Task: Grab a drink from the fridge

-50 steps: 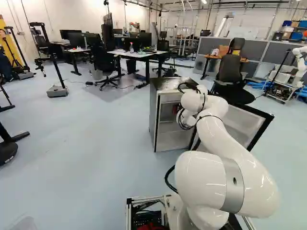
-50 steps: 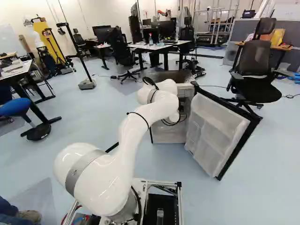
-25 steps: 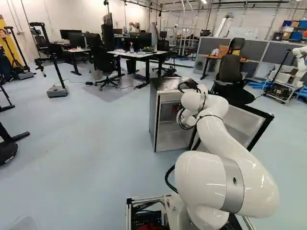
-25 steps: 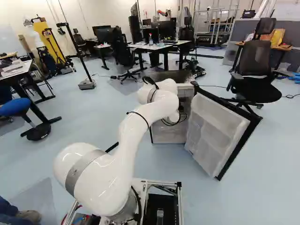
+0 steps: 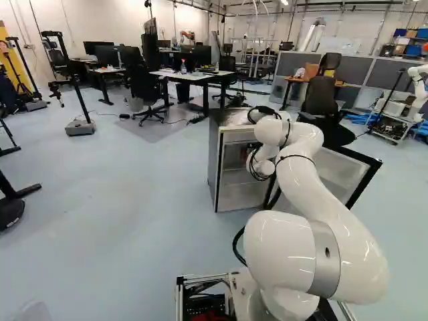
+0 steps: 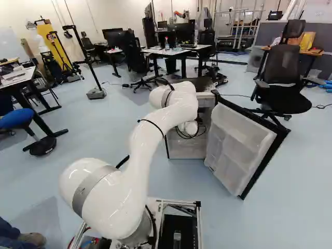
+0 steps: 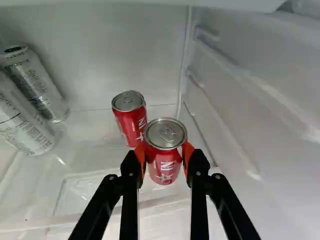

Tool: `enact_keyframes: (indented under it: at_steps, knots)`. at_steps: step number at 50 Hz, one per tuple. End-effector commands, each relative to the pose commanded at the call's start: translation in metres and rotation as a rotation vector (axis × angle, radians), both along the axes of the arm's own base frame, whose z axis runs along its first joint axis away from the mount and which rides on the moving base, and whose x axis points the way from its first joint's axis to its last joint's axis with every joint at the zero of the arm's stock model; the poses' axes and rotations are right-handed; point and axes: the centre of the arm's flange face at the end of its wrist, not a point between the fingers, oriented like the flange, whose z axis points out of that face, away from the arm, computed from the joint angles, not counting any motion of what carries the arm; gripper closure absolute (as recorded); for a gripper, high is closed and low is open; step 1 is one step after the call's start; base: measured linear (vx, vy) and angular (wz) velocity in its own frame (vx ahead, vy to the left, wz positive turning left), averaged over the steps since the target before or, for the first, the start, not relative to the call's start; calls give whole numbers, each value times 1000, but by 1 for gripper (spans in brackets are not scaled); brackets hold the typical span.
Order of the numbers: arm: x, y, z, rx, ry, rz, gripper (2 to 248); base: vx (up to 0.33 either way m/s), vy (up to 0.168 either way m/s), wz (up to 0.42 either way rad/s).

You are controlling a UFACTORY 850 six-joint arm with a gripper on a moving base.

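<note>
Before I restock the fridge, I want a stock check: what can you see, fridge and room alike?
Red cans: two, silver tops; front can between the gripper's pads, rear can just beyond
Pale cans: two, silvery white, inside, off to one side
Fridge: one, grey outside, white inside, ahead
Fridge door: one, white, black-edged, open
Chairs: several, black, around the room
Desks: several, mostly white-topped, beyond the fridge
Monitors: several, black, on desks
Stool: one, blue, left in the right base view
Partitions: several, grey, behind
Another robot: one, white, left base view's right edge
Small background items: too far to list
Arm: one, white
Gripper: one, black, orange pads
</note>
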Motion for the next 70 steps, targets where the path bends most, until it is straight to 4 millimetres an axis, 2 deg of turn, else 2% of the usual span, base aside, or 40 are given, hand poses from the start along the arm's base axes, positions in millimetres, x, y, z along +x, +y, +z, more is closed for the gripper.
enact_keyframes:
  at_steps: [33, 62, 70]
  knots:
    - [-47, 30, 63, 26, 66, 16, 154, 0, 0, 0]
    - [-94, 61, 77, 54, 142, 35, 154, 0, 0, 0]
    - [-107, 70, 87, 60, 158, 41, 154, 0, 0, 0]
